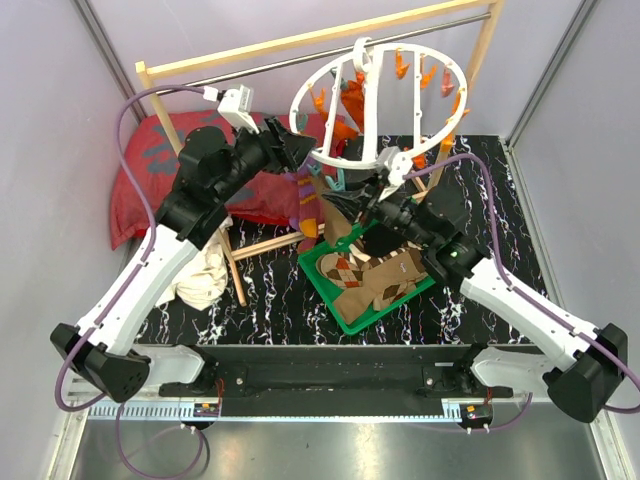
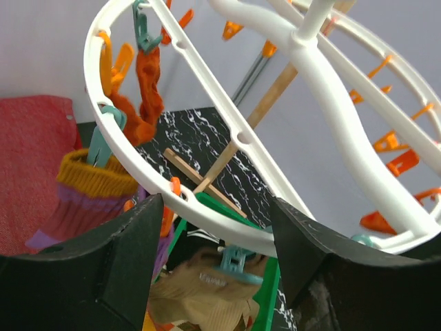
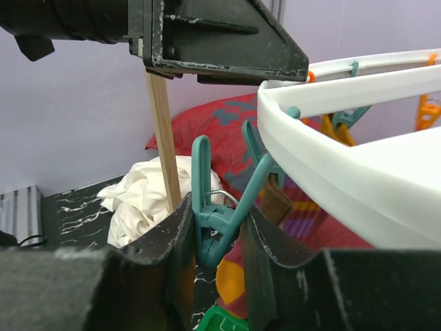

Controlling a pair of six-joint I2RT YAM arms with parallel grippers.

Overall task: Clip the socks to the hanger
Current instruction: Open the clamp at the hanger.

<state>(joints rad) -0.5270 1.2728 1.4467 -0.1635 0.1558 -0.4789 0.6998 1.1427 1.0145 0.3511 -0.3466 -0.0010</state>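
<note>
Right fingers (image 3: pixel 177 265) pinch a curved teal clip (image 3: pixel 211 226).

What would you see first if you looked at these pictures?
The big round white hanger at the back, dotted with orange clips, catches the eye first. A purple striped sock dangles from its near-left rim, and the right gripper squeezes a teal clip just under that rim.
</note>
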